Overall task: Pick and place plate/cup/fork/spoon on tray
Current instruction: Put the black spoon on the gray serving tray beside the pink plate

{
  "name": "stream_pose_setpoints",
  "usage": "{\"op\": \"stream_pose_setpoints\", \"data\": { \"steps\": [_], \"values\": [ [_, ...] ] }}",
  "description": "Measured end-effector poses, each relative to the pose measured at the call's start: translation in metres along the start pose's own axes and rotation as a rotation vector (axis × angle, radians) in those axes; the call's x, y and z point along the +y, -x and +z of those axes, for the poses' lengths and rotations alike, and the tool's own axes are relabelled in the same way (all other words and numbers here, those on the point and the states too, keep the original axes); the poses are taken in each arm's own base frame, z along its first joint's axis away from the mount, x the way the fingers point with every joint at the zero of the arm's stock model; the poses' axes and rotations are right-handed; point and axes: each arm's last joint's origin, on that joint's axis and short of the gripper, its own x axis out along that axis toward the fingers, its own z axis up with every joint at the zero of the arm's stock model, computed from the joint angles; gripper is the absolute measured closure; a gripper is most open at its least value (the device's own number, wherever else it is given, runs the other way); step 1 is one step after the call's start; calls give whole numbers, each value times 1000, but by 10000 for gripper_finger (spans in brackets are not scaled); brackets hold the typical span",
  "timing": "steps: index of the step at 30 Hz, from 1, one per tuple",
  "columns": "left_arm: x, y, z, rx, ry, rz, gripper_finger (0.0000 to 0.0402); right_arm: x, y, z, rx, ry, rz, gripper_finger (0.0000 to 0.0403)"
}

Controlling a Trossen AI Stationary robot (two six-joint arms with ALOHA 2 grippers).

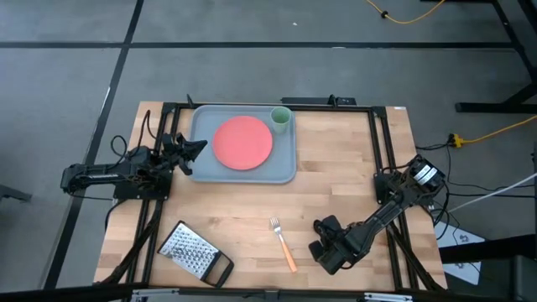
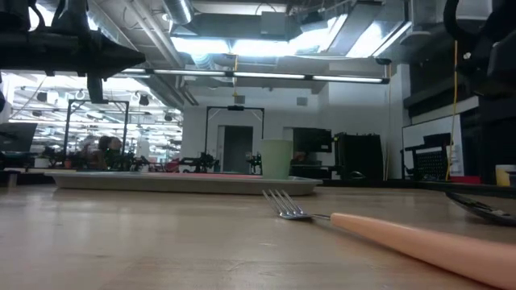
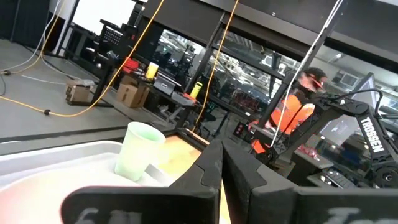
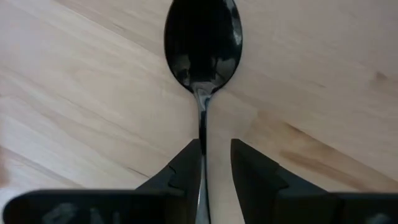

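Observation:
The grey-blue tray (image 1: 201, 172) lies at the table's far middle. The coral-red plate (image 1: 242, 141) lies flat in it, and the pale green cup (image 1: 280, 118) stands upright in its far right corner. The cup also shows in the left wrist view (image 3: 138, 151). The orange-handled fork (image 1: 284, 245) lies on the table near the front. The dark spoon (image 4: 203, 43) lies on the wood under my right gripper (image 4: 216, 152), whose fingers are a little apart, one on either side of the handle. My left gripper (image 3: 222, 177) is shut and empty at the tray's left rim. My right gripper comes at the spoon from above, pointing nearly straight down, with its fingers along the handle (image 4: 203, 134). The handle runs between the fingers, close against one finger (image 4: 186, 165) and apart from the other. I cannot tell whether that finger touches it.
A metal grater with a black handle (image 1: 195, 252) lies at the table's near left. The fork (image 2: 387, 234) lies just left of my right gripper. Bare wood shows between the tray and the fork. A person in orange (image 3: 292, 118) is in the room beyond the table.

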Motion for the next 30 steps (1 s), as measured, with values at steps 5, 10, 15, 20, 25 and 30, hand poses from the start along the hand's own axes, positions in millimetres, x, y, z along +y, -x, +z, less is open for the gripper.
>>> {"op": "stream_pose_setpoints", "data": {
  "steps": [5,10,15,20,25,30],
  "values": [
    [0,0,0,0,0,0,401,0,-1,0,-2,3,-6,312],
    [0,0,0,1,0,0,401,-1,-2,0,-1,28,-14,312],
    [0,0,0,1,0,0,401,-1,-3,-1,10,30,-24,312],
    [0,0,0,2,-1,0,401,-1,-7,-2,5,85,-40,312],
    [0,0,0,2,-1,0,401,0,-12,-3,-8,111,-56,312],
    [0,0,0,2,-1,0,401,0,-13,-2,-22,110,-54,314]
  ]
}}
